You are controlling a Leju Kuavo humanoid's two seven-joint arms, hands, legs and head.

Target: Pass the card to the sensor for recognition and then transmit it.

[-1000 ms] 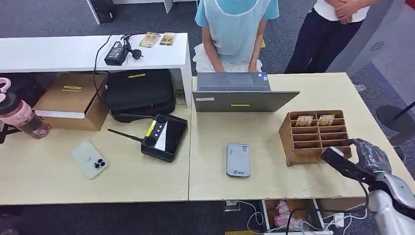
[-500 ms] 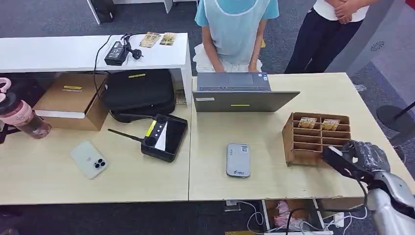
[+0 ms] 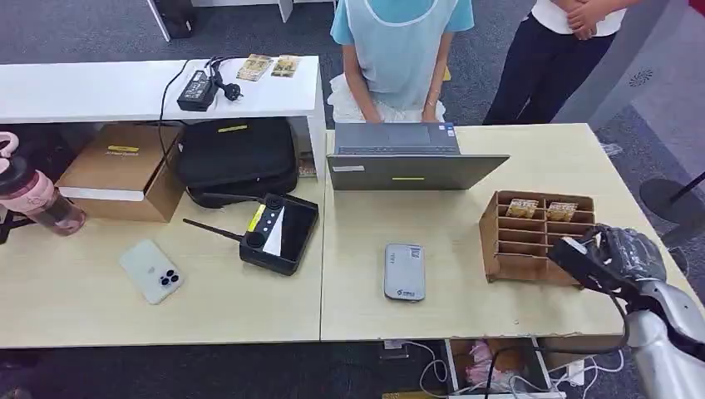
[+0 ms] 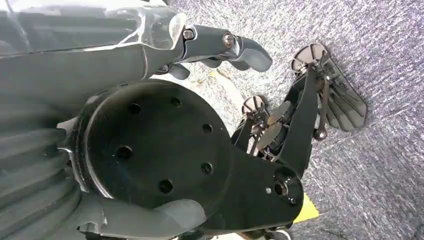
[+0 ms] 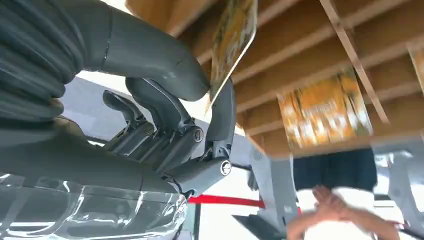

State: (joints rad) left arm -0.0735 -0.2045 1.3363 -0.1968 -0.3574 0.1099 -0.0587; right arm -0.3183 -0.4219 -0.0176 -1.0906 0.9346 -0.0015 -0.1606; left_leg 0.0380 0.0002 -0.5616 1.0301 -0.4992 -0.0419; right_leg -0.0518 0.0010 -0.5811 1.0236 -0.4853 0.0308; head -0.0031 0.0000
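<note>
Right hand (image 5: 165, 125) pinches a yellow printed card (image 5: 232, 37) at the brown wooden slotted rack (image 3: 536, 237).
The card's upper part is cut off; left hand (image 4: 150, 165) hangs, grip unclear.

An office: grey carpet (image 3: 100, 25), light wooden desks (image 3: 432, 312), an open laptop (image 3: 407, 158), a power adapter (image 3: 198, 90).

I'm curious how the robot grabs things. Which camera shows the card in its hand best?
The right wrist view: the card sits pinched in the right hand, beside the wooden rack. In the head view, that hand hides it. The left wrist view faces carpet.
</note>
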